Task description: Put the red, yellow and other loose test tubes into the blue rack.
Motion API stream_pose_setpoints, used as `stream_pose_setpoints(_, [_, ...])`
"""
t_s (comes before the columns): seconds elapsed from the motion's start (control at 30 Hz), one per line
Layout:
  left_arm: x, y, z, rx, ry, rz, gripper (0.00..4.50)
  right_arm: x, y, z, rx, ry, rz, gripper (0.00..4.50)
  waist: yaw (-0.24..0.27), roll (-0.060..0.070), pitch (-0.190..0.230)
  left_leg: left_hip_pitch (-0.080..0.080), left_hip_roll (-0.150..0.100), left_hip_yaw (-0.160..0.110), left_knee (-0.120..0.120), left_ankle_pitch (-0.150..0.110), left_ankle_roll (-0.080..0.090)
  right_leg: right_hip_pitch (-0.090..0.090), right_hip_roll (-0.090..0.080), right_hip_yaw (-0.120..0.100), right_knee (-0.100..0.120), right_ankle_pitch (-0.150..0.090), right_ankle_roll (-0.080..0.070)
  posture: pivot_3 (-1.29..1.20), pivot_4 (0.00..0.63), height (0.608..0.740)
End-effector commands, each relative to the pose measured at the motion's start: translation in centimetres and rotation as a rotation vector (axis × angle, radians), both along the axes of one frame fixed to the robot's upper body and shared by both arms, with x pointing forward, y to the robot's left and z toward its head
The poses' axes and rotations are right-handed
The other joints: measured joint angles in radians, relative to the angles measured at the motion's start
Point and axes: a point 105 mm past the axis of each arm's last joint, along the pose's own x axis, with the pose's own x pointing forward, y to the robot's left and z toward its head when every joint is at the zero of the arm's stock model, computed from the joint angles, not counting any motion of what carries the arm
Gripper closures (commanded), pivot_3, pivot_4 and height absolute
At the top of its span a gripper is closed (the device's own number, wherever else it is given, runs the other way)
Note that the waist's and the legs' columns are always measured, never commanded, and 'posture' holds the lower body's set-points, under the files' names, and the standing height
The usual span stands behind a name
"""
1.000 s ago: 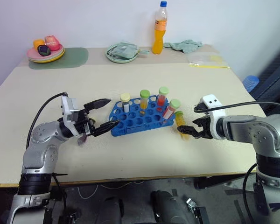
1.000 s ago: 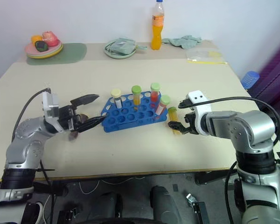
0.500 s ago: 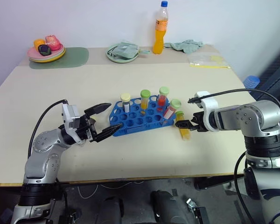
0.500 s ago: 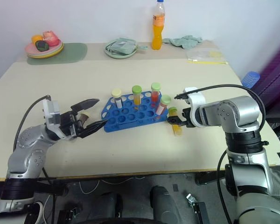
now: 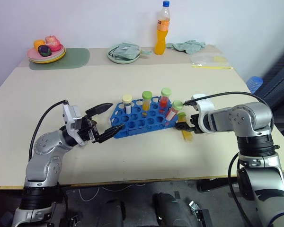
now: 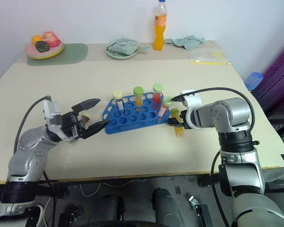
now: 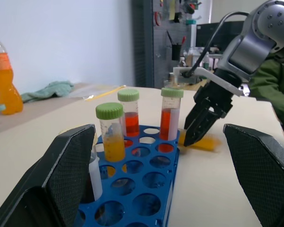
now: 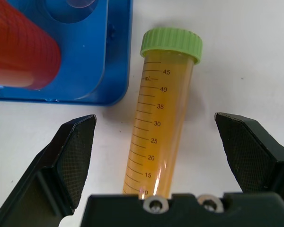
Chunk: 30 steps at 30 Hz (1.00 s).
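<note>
One tube left on the worktop, my right tool over it.

Four tubes already stand in the blue rack (image 5: 141, 118): a cream-capped one (image 5: 127, 103), a yellow one with a green cap (image 5: 146, 102), a red one (image 5: 164, 99) and a second red one (image 5: 173, 110) leaning at the rack's right end. The last yellow tube (image 8: 159, 124) lies flat on the worktop (image 5: 132, 80) just beside that end, its green cap towards the rack. My right tool (image 5: 182, 126) hangs over it with its jaws spread wide, one to each side and neither touching, so nothing is grasped yet. My left tool (image 5: 106, 120) is released too, empty, just beside the rack's left end. By my reckoning what remains is to pick up that one tube and seat it in a free hole.
</note>
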Motion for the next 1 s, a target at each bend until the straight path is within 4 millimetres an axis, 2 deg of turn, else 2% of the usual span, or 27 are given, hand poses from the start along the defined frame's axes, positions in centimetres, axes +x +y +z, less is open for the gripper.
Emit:
stream_pose_setpoints(0.03, [-0.5, -0.3, 0.6, 0.006, -0.038, -0.012, 0.0, 0.1, -0.2, 0.3, 0.0, -0.014, -0.021, 0.06, 0.0, 0.0, 0.0, 0.0, 0.0, 0.0, 0.0, 0.0, 0.0, 0.0, 0.0, 0.0, 0.0, 0.0, 0.0, 0.0, 0.15, 0.74])
stream_pose_setpoints(0.17, [-0.4, 0.0, 0.3, 0.005, -0.036, -0.008, 0.0, -0.2, -0.5, -0.4, -0.013, -0.001, -0.035, 0.06, 0.0, 0.0, 0.0, 0.0, 0.0, 0.0, 0.0, 0.0, 0.0, 0.0, 0.0, 0.0, 0.0, 0.0, 0.0, 0.0, 0.15, 0.74])
stream_pose_setpoints(0.2, [-0.4, 0.0, 0.2, 0.006, -0.035, -0.008, 0.0, -0.2, -0.6, -0.5, -0.018, 0.001, -0.038, 0.63, 0.0, 0.0, 0.0, 0.0, 0.0, 0.0, 0.0, 0.0, 0.0, 0.0, 0.0, 0.0, 0.0, 0.0, 0.0, 0.0, 0.15, 0.74])
stream_pose_setpoints(0.23, [-0.4, 0.1, 0.1, 0.005, -0.034, -0.007, 0.0, -0.2, -0.7, -0.5, -0.017, 0.001, -0.039, 0.92, 0.0, 0.0, 0.0, 0.0, 0.0, 0.0, 0.0, 0.0, 0.0, 0.0, 0.0, 0.0, 0.0, 0.0, 0.0, 0.0, 0.15, 0.74])
stream_pose_setpoints(0.3, [-0.3, 0.2, -0.1, 0.005, -0.032, -0.007, 0.0, -0.2, -0.6, -0.5, -0.017, -0.001, -0.039, 1.87, 0.0, 0.0, 0.0, 0.0, 0.0, 0.0, 0.0, 0.0, 0.0, 0.0, 0.0, 0.0, 0.0, 0.0, 0.0, 0.0, 0.15, 0.74])
stream_pose_setpoints(0.4, [-0.3, 0.4, -0.6, 0.005, -0.029, -0.007, 0.0, -0.1, -0.8, -0.3, -0.014, -0.008, -0.05, 3.46, -0.001, 0.0, 0.0, 0.0, 0.0, 0.0, 0.0, 0.0, 0.0, 0.0, 0.0, 0.0, 0.0, 0.0, 0.0, 0.0, 0.15, 0.74])
stream_pose_setpoints(0.43, [-0.3, 0.4, -0.6, 0.006, -0.029, -0.008, 0.0, -0.1, -0.9, -0.2, -0.013, -0.01, -0.053, 3.69, -0.001, 0.0, 0.0, 0.0, 0.0, 0.0, 0.0, 0.0, 0.0, 0.0, 0.0, 0.0, 0.0, 0.0, 0.0, 0.0, 0.15, 0.74])
stream_pose_setpoints(0.57, [-0.3, 0.6, -0.8, 0.009, -0.03, -0.009, 0.0, 0.5, -2.2, 0.5, -0.027, -0.048, -0.131, 3.73, 0.001, 0.0, 0.0, 0.0, 0.0, 0.0, 0.0, 0.0, 0.0, 0.0, 0.0, 0.0, 0.0, 0.0, 0.0, 0.0, 0.15, 0.74])
stream_pose_setpoints(0.7, [-0.3, 0.7, -0.7, 0.011, -0.031, -0.009, 0.0, 3.0, -5.8, 3.5, -0.031, -0.27, -0.381, 3.73, 0.0, 0.0, 0.0, -0.001, 0.0, 0.0, 0.0, 0.0, 0.0, -0.001, 0.0, 0.0, -0.001, 0.0, 0.0, 0.0, 0.15, 0.74])
stream_pose_setpoints(0.77, [-0.3, 0.7, -0.6, 0.014, -0.03, -0.011, 0.0, 4.0, -6.4, 5.5, 0.051, -0.401, -0.462, 3.73, 0.0, 0.0, 0.0, -0.002, 0.0, 0.0, -0.001, 0.0, 0.0, -0.002, 0.0, 0.0, -0.001, 0.0, 0.0, 0.0, 0.15, 0.74])
stream_pose_setpoints(0.8, [-0.2, 0.6, -0.6, 0.016, -0.03, -0.012, 0.0, 4.6, -6.5, 7.2, 0.108, -0.519, -0.48, 3.73, 0.0, 0.001, 0.0, -0.002, 0.0, 0.0, -0.001, 0.0, 0.0, -0.002, 0.0, 0.0, -0.001, 0.0, 0.0, 0.0, 0.15, 0.74])
stream_pose_setpoints(0.9, [0.0, 0.7, -0.3, 0.019, -0.033, -0.014, 0.0, 4.5, -5.2, 12.3, 0.236, -0.824, -0.395, 3.73, -0.008, 0.002, 0.001, -0.002, 0.0, 0.0, -0.001, 0.0, 0.0, -0.002, 0.0, 0.0, -0.001, 0.0, 0.001, 0.0, 0.15, 0.74])
stream_pose_setpoints(1.0, [0.2, 0.9, 0.0, 0.025, -0.034, -0.015, 0.0, 2.7, -2.3, 15.5, 0.289, -1.053, -0.204, 3.73, -0.016, 0.002, 0.001, -0.002, 0.0, 0.0, -0.002, 0.0, 0.0, -0.002, 0.0, 0.0, -0.001, 0.001, 0.002, 0.0, 0.15, 0.74])
